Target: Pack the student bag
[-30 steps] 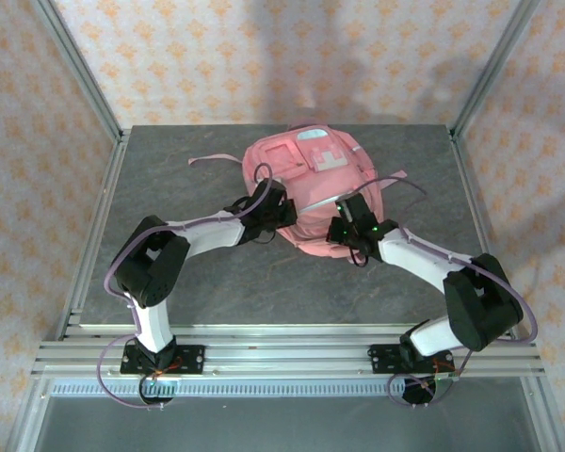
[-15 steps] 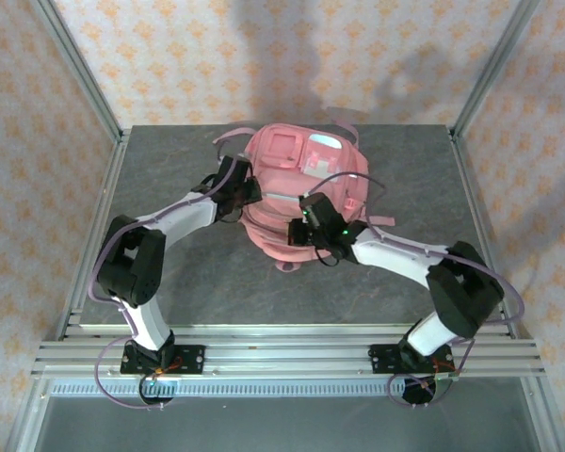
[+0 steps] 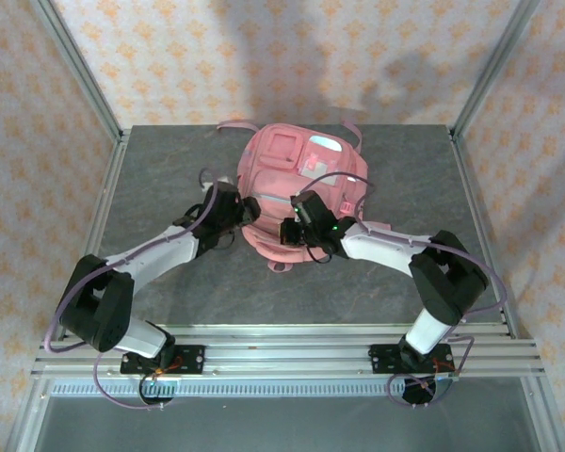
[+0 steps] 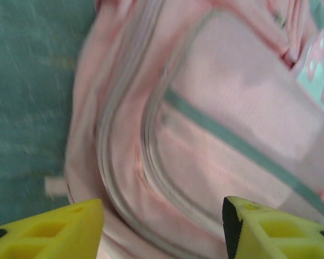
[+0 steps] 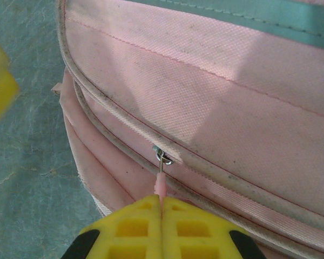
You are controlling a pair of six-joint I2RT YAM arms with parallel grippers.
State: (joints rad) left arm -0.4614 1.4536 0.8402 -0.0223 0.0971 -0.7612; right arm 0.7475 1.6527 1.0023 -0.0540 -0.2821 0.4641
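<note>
Both arms have swung to the left: the left end effector (image 4: 162,229) now hovers at the left flank of the student bag (image 3: 297,169), fingers newly spread and gripping nothing, while the right end effector (image 5: 162,205) stays clenched on the pink zip pull (image 5: 161,183) at the bag's near edge. Compared with a second ago, the bag has turned on the table (image 3: 160,179), so the right arm likely carries the zipping alone.

No legible text, brand, number or sign anywhere. White patch (image 3: 322,148) on front of student bag (image 3: 282,184): pale marks, too small to read from top view. Same patch at edge of left wrist view: teal and pink shapes, blurred, unreadable.
</note>
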